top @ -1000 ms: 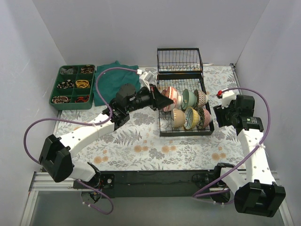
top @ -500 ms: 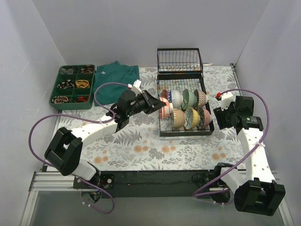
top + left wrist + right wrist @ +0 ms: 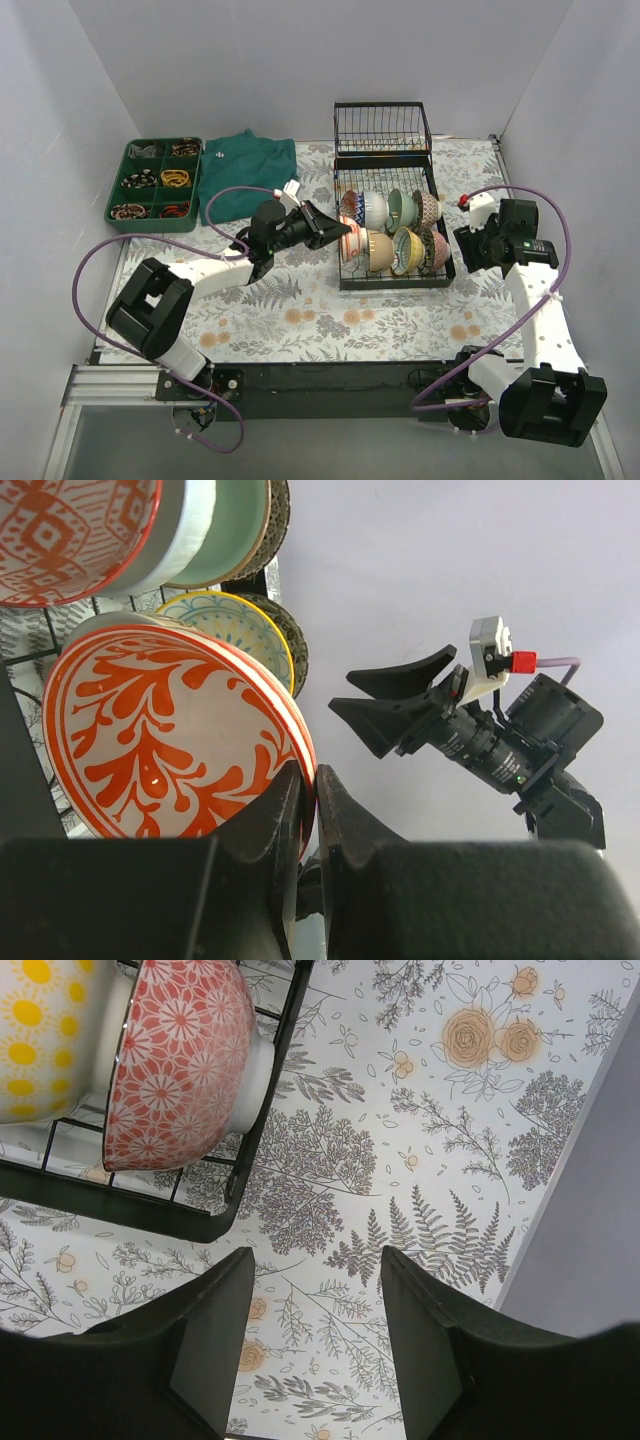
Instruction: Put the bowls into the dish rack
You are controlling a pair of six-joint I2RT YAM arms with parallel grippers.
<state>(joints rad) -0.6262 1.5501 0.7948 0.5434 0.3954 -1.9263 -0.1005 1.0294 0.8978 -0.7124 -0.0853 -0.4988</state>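
The black wire dish rack (image 3: 395, 281) holds two rows of bowls standing on edge. My left gripper (image 3: 336, 229) is shut on the rim of a red-orange bowl (image 3: 348, 241) at the front-left end of the rack. In the left wrist view the gripper (image 3: 310, 780) pinches that bowl (image 3: 170, 740), with a yellow bowl (image 3: 238, 628) behind it and a red-patterned bowl (image 3: 70, 530) above. My right gripper (image 3: 466, 246) is open and empty just right of the rack. In its own view it (image 3: 315, 1290) hangs over the floral cloth beside a red flower bowl (image 3: 180, 1060) and a yellow-sun bowl (image 3: 40, 1030).
The rack's smaller wire basket (image 3: 382, 126) stands at its far end. A green compartment tray (image 3: 155, 180) and a folded green cloth (image 3: 245, 170) lie at the back left. White walls close in on the left, right and back.
My left gripper has moved with the red-orange bowl a little sideways at the left end of the rack, and the arm has dropped lower. The right arm has hardly moved.
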